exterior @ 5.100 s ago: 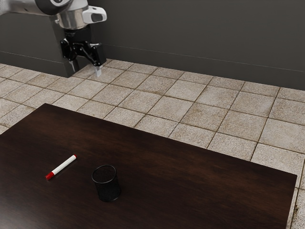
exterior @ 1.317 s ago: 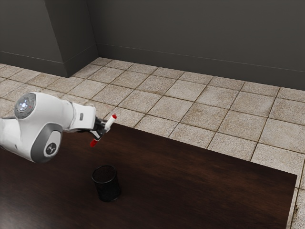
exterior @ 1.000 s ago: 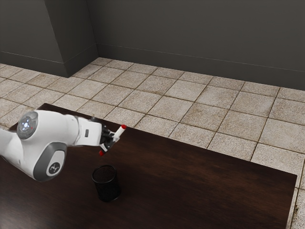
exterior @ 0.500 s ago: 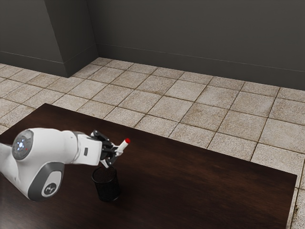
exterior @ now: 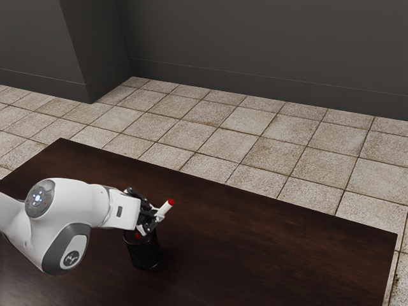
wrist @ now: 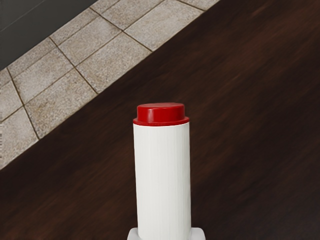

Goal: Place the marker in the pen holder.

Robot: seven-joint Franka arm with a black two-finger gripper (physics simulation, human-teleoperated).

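Our black gripper (exterior: 157, 217) clasps the slanted red-and-white marker (exterior: 164, 210), lower tip at the cylindrical black holder's (exterior: 145, 255) mouth, inside the dark table's (exterior: 274, 242) edge.

Dark grey walls (exterior: 255, 51) rise behind beige floor tiles (exterior: 242, 121) and brown table (exterior: 255, 242).

Readable text, labels, brands, numbers: we find none. Emblem (exterior: 71, 257), one: a small dark disc with a pale figure, set on the arm (exterior: 95, 203), on a white panel edged in grey, toward the exterior view's lower left; we can make out no letters on it and cannot name the brand. Dark patch (exterior: 119, 211), one: small, upright, rectangular, on the white casing next to the black gripper (exterior: 150, 229); we cannot tell whether it bears print.
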